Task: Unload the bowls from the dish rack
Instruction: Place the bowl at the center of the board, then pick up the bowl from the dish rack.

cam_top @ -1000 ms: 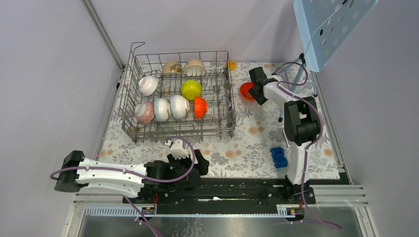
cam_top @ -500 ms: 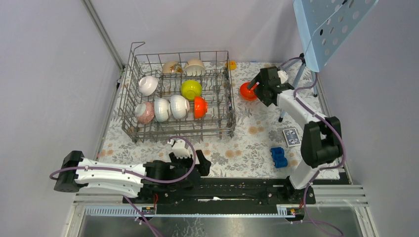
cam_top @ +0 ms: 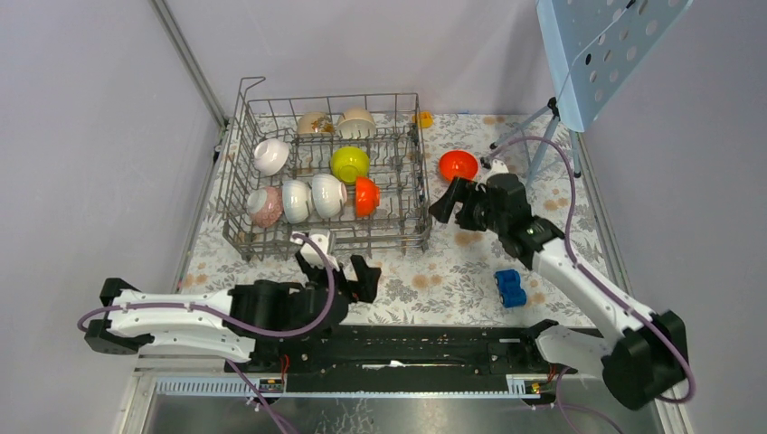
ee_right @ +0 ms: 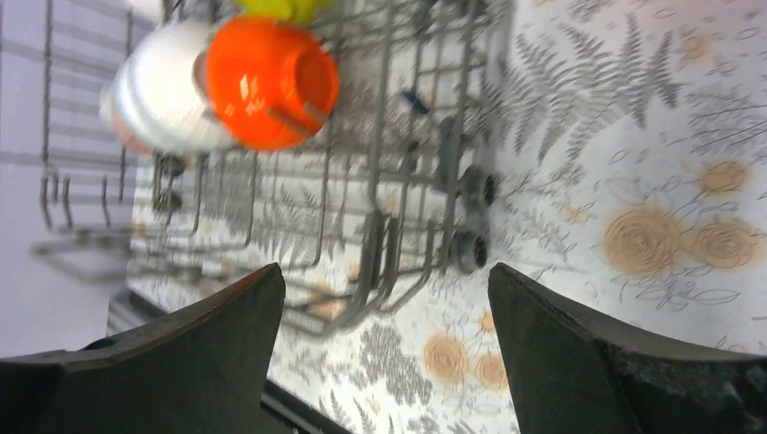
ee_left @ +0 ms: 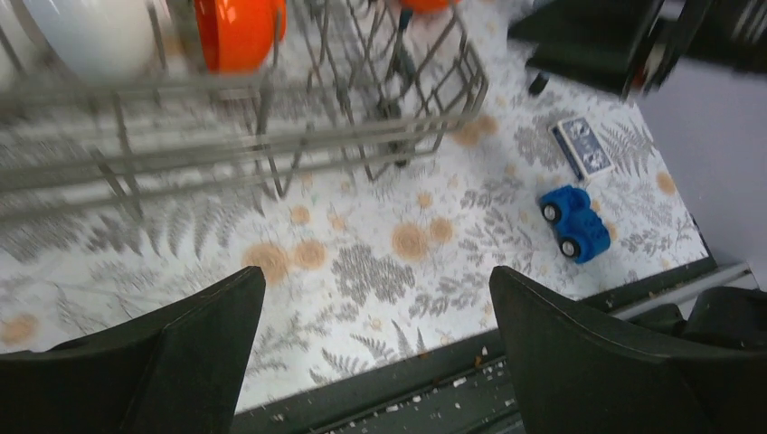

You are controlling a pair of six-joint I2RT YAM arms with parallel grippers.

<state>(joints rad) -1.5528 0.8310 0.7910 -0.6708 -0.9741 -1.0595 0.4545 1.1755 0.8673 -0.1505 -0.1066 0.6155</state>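
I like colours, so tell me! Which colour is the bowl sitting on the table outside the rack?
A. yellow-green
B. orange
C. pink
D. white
B: the orange bowl sits on the table just right of the rack, outside its wires.
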